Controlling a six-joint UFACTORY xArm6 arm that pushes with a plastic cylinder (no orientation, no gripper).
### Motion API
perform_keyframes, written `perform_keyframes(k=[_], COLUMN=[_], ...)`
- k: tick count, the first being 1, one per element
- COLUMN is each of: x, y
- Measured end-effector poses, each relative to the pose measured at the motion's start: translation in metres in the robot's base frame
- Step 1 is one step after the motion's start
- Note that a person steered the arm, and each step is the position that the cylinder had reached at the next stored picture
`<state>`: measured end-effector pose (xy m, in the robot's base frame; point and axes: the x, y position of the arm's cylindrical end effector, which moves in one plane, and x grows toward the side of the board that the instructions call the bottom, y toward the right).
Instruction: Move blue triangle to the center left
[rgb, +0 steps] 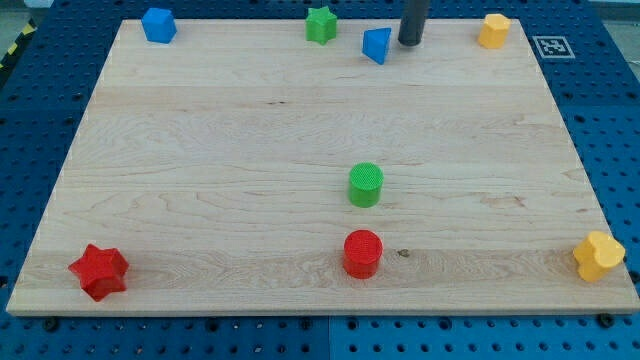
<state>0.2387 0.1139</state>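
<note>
Resting beside my tip (409, 43), blue triangle (377, 45) points down.

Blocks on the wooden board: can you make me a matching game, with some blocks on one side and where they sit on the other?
Things:
1. red star
2. blue triangle
3. green cylinder
4. yellow block

Places:
A. the view's bottom right corner
B. near the middle of the board
C. the view's bottom left corner
D. just left of my tip, at the view's top

Pairs: 1-C, 2-D, 3-B, 4-A
</note>
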Motion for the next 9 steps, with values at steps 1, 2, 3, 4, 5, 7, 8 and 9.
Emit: perform_keyframes(k=[1, 2, 3, 4, 5, 7, 8, 9], x=[0.000, 0.000, 0.000, 0.001, 0.001, 0.030, 0.047, 0.047], y=[-0.012, -0.012, -0.029, -0.054, -0.064, -0.061, -0.064, -0.085])
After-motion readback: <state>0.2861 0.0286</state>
